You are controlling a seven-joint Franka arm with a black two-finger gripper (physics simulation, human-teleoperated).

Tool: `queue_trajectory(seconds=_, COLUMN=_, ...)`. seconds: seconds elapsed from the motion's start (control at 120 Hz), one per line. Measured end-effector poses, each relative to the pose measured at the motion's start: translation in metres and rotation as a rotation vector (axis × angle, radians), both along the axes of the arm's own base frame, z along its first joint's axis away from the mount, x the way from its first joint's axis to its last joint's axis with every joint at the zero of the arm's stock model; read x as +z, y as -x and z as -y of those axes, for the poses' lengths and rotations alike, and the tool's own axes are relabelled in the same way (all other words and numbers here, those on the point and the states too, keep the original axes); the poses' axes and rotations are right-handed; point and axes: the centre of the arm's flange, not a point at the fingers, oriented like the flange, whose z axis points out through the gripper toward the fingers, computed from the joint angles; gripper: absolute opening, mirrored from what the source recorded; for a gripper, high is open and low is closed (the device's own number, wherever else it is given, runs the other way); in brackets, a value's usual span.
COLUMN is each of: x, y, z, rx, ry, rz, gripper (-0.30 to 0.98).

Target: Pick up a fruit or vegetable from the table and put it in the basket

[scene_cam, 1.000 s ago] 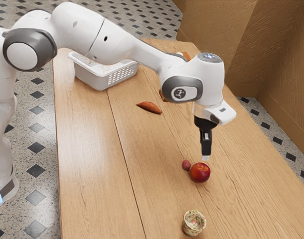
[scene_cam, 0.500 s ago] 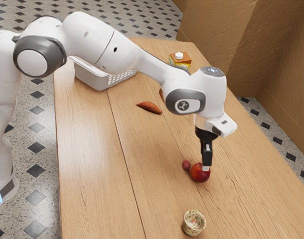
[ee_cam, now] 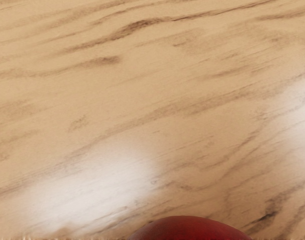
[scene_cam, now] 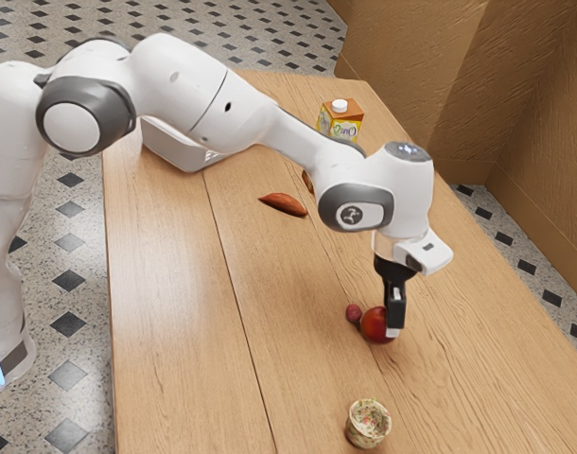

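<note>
I'm on the grasp step, with the gripper (scene_cam: pixel 393 329) pointing down at the red fruit (scene_cam: pixel 375 324), an apple or nectarine by its look. In the exterior view the tip overlaps the fruit's right side, low near the table (scene_cam: pixel 175 312); the wrist view has its red top at the lower edge, just under my hand. I can't tell whether the gripper is open or closed, nor whether it has hold of anything.

The fruit sits on the table, with a small dark-red fruit (scene_cam: pixel 354 313) just beside it. I judge the next move calls for a centred squeeze without nudging that neighbour, then a straight lift to test the grip. A round, smooth skin could slip or roll if I catch it off-centre. After that comes the carry to the white basket (scene_cam: pixel 172 149), well apart and partly behind my arm (scene_cam: pixel 208 104).
</note>
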Motion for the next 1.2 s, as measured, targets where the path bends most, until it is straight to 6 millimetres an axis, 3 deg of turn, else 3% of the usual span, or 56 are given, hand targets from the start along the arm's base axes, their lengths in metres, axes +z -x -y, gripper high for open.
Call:
queue_trajectory(seconds=0.558, x=-0.016, y=0.005, z=-0.001, rx=-0.007, ry=-0.029, rz=-0.073, gripper=0.66)
queue_trajectory(seconds=1.2, x=-0.023, y=-0.006, z=0.001, rx=-0.003, ry=-0.025, rz=-0.064, gripper=0.66)
